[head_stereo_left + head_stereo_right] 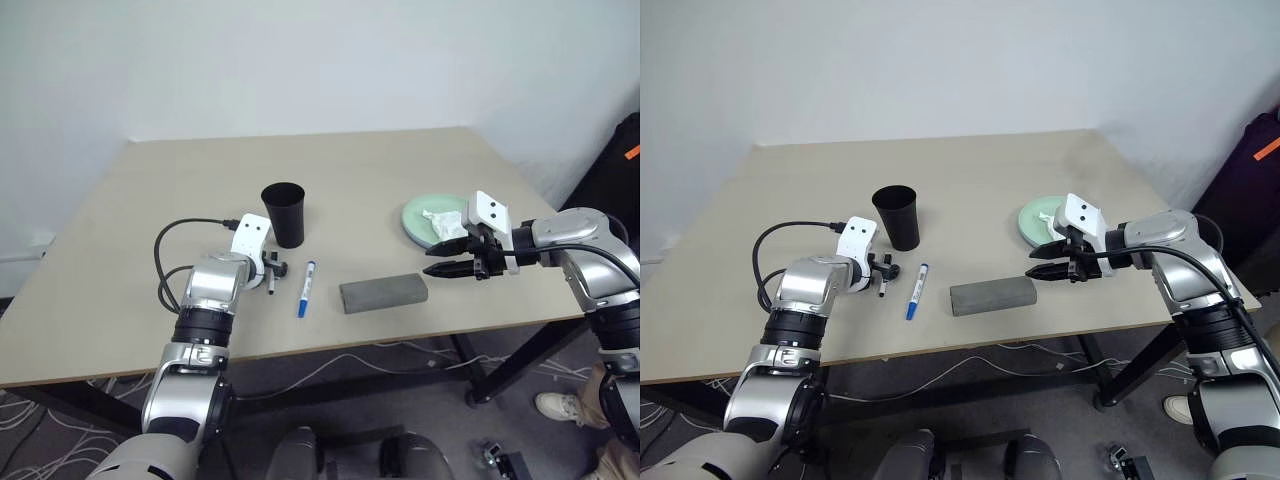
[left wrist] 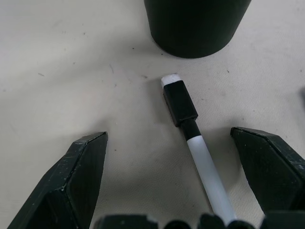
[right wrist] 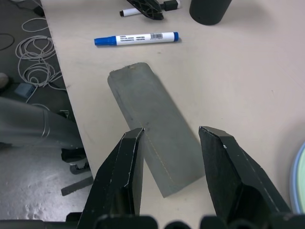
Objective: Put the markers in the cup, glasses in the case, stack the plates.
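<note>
The black cup (image 1: 284,213) stands upright mid-table. Just in front of it lies the black-capped marker (image 2: 183,109), with my left gripper (image 1: 272,270) open over it, one finger (image 2: 71,181) on each side and clear of it. The blue-capped marker (image 1: 305,288) lies flat to the right, and beyond it the grey case (image 1: 384,293) rests with its lid down. My right gripper (image 1: 447,260) hovers open above the case's right end, nothing between its fingers (image 3: 128,162). A light green plate (image 1: 415,222) sits behind it. The glasses are out of view.
A crumpled white tissue (image 1: 443,222) lies on the green plate. The table's front edge (image 1: 400,335) runs close to the case and markers. Cables (image 3: 33,57) lie on the floor below. A person's shoe (image 1: 560,405) shows at the lower right.
</note>
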`<state>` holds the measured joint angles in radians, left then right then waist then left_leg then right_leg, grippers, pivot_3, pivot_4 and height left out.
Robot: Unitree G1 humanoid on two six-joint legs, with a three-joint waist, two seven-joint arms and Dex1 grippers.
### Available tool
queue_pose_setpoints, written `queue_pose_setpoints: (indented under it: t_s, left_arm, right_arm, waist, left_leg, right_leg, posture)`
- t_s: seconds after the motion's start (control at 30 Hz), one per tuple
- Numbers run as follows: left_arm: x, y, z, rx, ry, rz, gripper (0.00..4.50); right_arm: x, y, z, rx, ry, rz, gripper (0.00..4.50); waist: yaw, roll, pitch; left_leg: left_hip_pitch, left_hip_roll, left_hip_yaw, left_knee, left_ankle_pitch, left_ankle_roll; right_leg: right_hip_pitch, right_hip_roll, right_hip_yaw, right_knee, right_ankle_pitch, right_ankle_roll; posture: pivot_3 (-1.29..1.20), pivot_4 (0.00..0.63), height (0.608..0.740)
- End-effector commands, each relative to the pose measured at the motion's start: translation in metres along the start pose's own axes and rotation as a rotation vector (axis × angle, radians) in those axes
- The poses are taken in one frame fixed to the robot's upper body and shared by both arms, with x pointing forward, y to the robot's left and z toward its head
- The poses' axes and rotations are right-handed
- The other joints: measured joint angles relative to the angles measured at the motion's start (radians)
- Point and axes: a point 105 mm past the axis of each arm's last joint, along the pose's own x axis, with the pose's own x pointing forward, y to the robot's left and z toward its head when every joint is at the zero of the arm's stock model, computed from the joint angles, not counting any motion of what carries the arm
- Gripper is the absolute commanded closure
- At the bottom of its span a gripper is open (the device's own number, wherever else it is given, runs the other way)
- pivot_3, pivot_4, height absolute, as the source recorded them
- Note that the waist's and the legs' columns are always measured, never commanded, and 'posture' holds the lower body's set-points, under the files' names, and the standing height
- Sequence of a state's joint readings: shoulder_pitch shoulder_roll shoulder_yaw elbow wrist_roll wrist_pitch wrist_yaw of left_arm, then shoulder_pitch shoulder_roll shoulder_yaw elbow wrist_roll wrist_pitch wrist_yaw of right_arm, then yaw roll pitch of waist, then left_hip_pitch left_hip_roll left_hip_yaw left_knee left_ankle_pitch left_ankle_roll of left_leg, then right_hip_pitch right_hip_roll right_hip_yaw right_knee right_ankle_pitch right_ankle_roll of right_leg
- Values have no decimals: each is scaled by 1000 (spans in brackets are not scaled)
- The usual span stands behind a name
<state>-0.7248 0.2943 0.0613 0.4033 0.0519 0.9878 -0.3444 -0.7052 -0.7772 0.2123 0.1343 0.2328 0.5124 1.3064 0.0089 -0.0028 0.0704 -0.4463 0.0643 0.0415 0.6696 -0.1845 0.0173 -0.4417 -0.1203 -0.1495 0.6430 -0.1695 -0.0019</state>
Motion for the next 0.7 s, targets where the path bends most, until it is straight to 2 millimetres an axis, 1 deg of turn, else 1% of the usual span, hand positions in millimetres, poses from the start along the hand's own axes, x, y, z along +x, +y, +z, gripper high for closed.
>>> queue_pose_setpoints:
  t_s: [0.03, 0.07, 0.13, 0.17, 0.2, 0.23, 0.43, 0.57, 0.7]
  left_arm:
    - [1, -6, 14, -13, -37, -16, 414]
    - [1, -6, 14, -15, -34, -16, 617]
    - [2, -7, 14, -17, -33, -19, 1248]
    - [3, -7, 15, -17, -33, -22, 1672]
    - [3, -8, 16, -17, -32, -23, 1944]
    - [3, -8, 16, -14, -32, -23, 2373]
    - [4, -12, 17, 16, -15, -48, 4468]
    - [1, -16, 15, 95, 2, -86, 4491]
    - [-8, -23, 12, 209, 22, -168, 4491]
  right_arm:
    - [-7, -4, 16, -57, -22, -23, 2549]
    - [-7, -4, 16, -58, -22, -23, 2549]
    - [-7, -4, 16, -58, -22, -24, 2549]
    - [-7, -4, 16, -59, -22, -25, 2549]
    - [-7, -5, 16, -59, -22, -26, 2549]
    - [-7, -5, 16, -60, -22, -26, 2549]
    - [-7, -5, 17, -64, -23, -25, 2549]
    - [-6, -6, 17, -65, -25, -27, 2549]
    - [-6, -6, 18, -67, -27, -27, 2549]
  waist:
    - [3, 0, 0]
    - [4, 0, 0]
    - [3, 0, 0]
    - [3, 0, 0]
    - [3, 0, 0]
    - [3, 0, 0]
    - [4, 0, 0]
    - [3, 0, 0]
    - [3, 0, 0]
  left_leg:
    - [0, 0, 0, 0, 0, 0]
    - [0, 0, 0, 1, 0, 0]
    - [0, 0, 0, 1, 0, 0]
    - [0, 0, 0, 1, 0, 0]
    - [0, 0, 0, 1, 0, 0]
    - [0, 0, 0, 2, 0, 0]
    - [0, 0, 0, 2, 0, 0]
    - [0, 0, 0, 2, 0, 0]
    - [0, 0, 0, 1, 0, 0]
  right_leg:
    - [0, 0, 0, 0, 1, 0]
    - [0, 0, 0, 0, 1, 0]
    - [0, 0, 0, 0, 1, -1]
    - [0, -1, 0, 0, 2, -1]
    - [0, -1, 0, 0, 2, -1]
    - [0, -1, 0, 0, 2, -1]
    - [0, -1, 0, 0, 2, -1]
    - [-1, -1, 0, 0, 2, -1]
    - [-1, -1, 0, -1, 2, -1]
  posture:
    - [0, 0, 716]
    - [0, 0, 716]
    - [0, 0, 716]
    - [0, 0, 716]
    - [0, 0, 716]
    - [0, 0, 716]
    - [0, 0, 716]
    - [0, 0, 716]
    - [0, 0, 716]
